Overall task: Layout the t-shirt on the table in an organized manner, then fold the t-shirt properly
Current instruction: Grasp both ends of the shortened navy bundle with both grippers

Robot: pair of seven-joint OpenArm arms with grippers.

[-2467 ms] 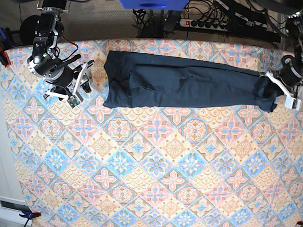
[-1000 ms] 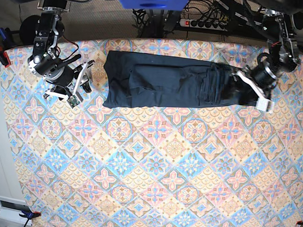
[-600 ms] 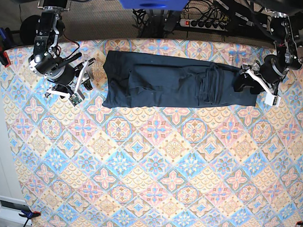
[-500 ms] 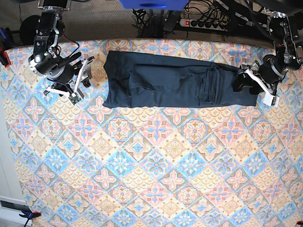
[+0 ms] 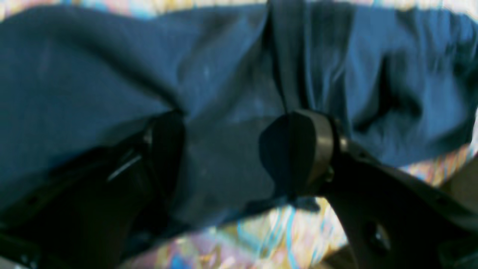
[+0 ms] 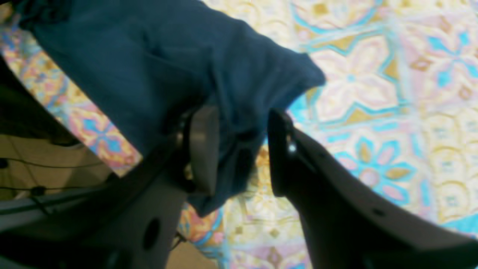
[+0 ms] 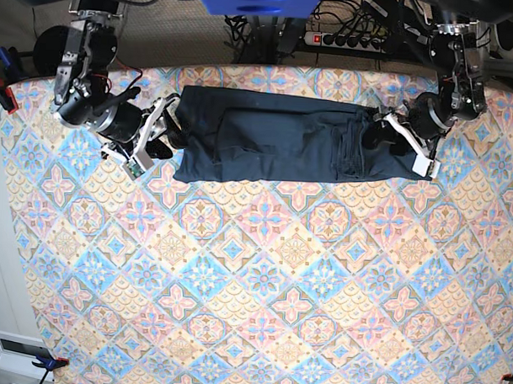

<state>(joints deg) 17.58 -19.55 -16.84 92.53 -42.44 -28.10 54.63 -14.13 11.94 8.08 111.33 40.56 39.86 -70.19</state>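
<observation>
Both grippers straddle ends of the t-shirt (image 7: 283, 147), a long navy band with its right end bunched, neither clamping.

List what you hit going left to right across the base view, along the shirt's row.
right gripper → t-shirt → left gripper → bare table
</observation>
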